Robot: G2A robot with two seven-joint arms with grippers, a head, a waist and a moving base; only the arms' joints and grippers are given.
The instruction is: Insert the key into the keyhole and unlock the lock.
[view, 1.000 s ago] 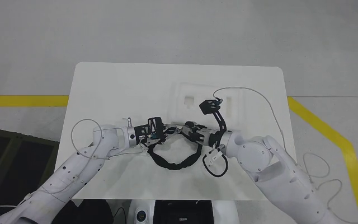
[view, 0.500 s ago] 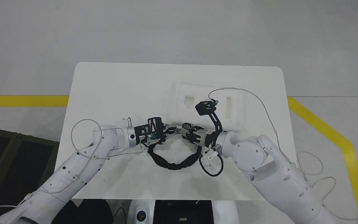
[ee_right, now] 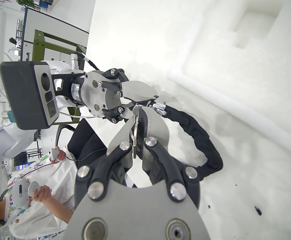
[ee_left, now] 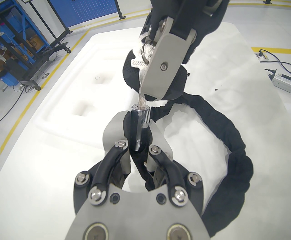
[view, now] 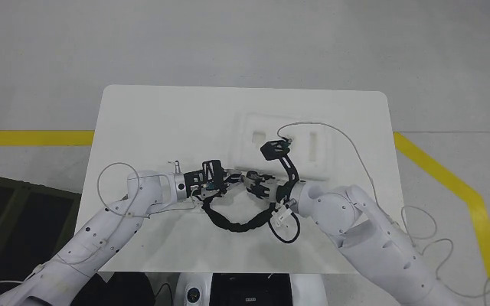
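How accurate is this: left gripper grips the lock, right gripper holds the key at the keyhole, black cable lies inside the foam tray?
Wrong on the black cable: top view shows it on the table beside the foam tray, not inside.

The floor is pale grey, smooth and evenly lit. A yellow line runs along it on either side of the white surface, well apart from the jaws. A blue pegboard and blue shelving stand far beyond the jaws. A grey power adapter lies on the floor with black cables. A green frame and a black chair stand past the surface's edge.
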